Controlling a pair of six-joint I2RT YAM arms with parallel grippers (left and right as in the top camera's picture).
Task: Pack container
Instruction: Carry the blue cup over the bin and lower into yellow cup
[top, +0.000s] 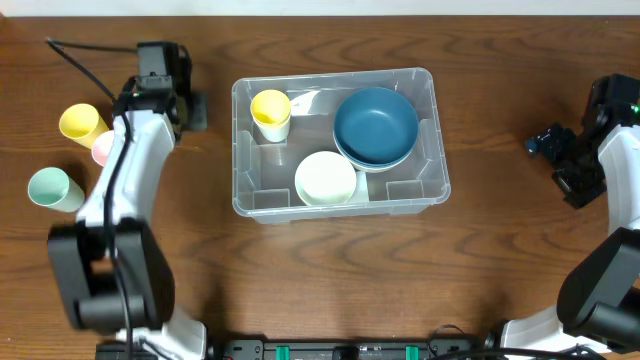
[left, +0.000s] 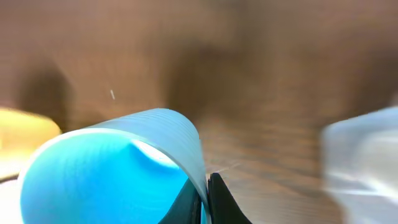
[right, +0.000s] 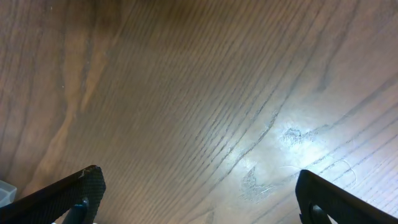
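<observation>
Container: clear rectangular bin, rounded corners, inner ridges.

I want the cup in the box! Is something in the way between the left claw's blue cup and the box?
Nothing visible. Only bare table lies between the left gripper, shut on the blue cup, and the container. Inside, a yellow cup, a blue bowl and a pale bowl already sit.

White arms, black joints, dark cable
</observation>
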